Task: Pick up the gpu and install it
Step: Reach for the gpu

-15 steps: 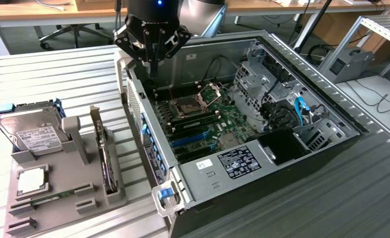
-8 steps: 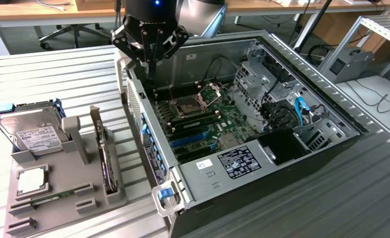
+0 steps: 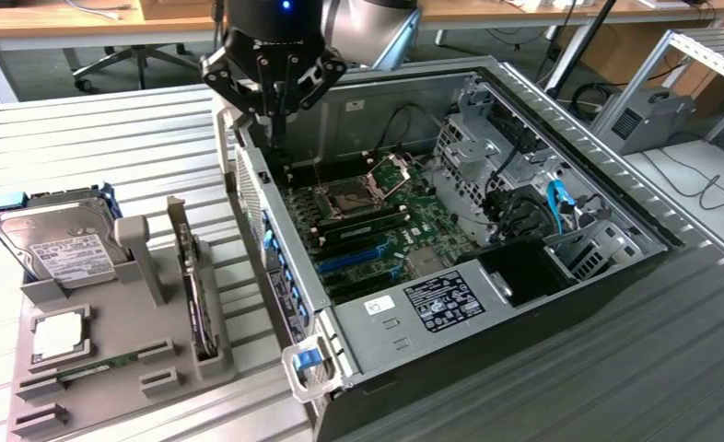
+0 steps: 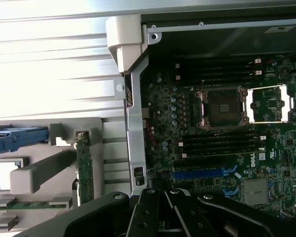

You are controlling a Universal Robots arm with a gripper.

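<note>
the claw [image 3: 274, 129] is hovering with its fingers pressed together and pinching nothing, above the far corner of the open computer case [image 3: 375, 110] on the exterior view's left, just over the case wall. in the wrist view the claw's dark linkages are framing the scene, and no card is sitting between them.

the gpu [image 3: 197, 295] is standing on its edge in a slot of the grey holder [image 3: 116, 387], which is resting on the slatted counter [image 3: 79, 138] to the exterior view's left of the case. it is well apart from the claw, nearer the camera. in the wrist view the same card [image 4: 84, 168] is showing edge-on in the holder, just beside the case's outer wall. a hard drive [image 3: 61, 244] is sitting in the holder's far end, and a slim memory stick [image 3: 92, 368] is lying at its near end.

inside the case the motherboard [image 3: 430, 226] is lying exposed, and the blue slots [image 3: 352, 258] towards its near side are carrying no card.

judging by this, the task is sitting at its very start: the gpu is not yet gripped or lifted, so both the pick-up and the seating in the case are left to do.
</note>
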